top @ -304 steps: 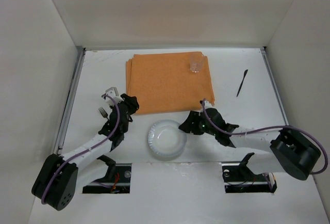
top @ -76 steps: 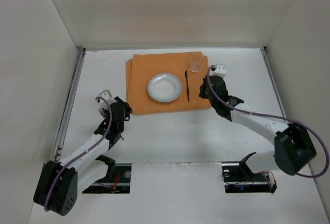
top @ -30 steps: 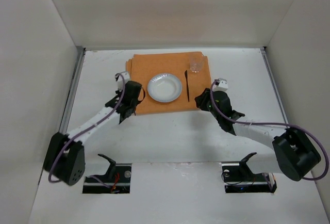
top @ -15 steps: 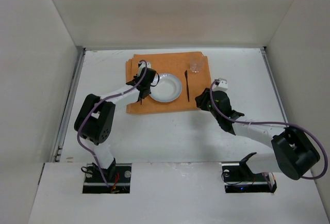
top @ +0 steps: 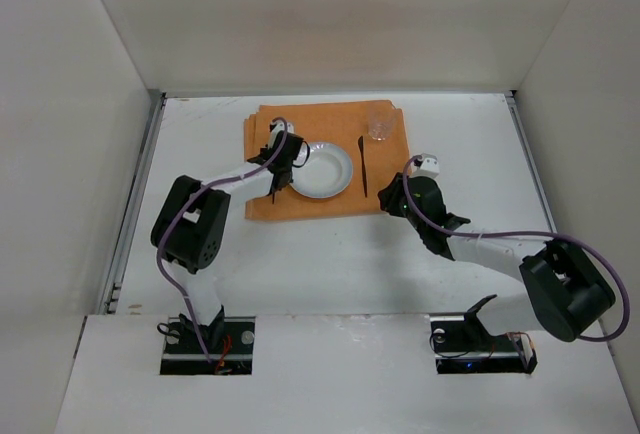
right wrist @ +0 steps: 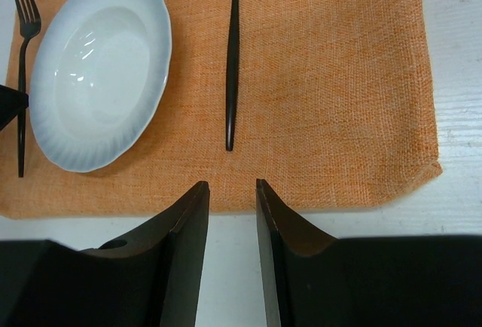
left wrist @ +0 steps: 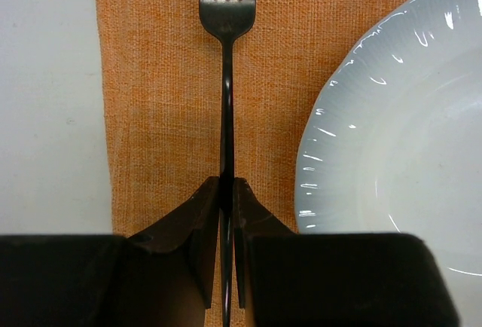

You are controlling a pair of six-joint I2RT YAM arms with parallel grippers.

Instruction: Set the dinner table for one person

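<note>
The white dinner table (top: 470, 134) carries an orange placemat (top: 320, 129). On the mat are a white plate (top: 320, 169), a black knife (top: 362, 164) to its right and a clear glass (top: 379, 124) at the far right corner. My left gripper (top: 277, 161) is low over the mat's left strip, shut on the handle of a black fork (left wrist: 226, 78), which runs alongside the plate (left wrist: 392, 154), tines pointing away. The fork also shows in the right wrist view (right wrist: 22, 71). My right gripper (right wrist: 230, 187) is open and empty at the mat's near edge, just short of the knife (right wrist: 233, 63).
White walls close the table on three sides. A metal rail (top: 135, 194) runs along the table's left edge. The right arm lies across the table's right front; the left arm reaches from the near left onto the mat.
The plate and knife went from the bare table onto the mat. My left gripper carried the fork from left of the mat to beside the plate. My right gripper moved forward to the mat's near edge.
</note>
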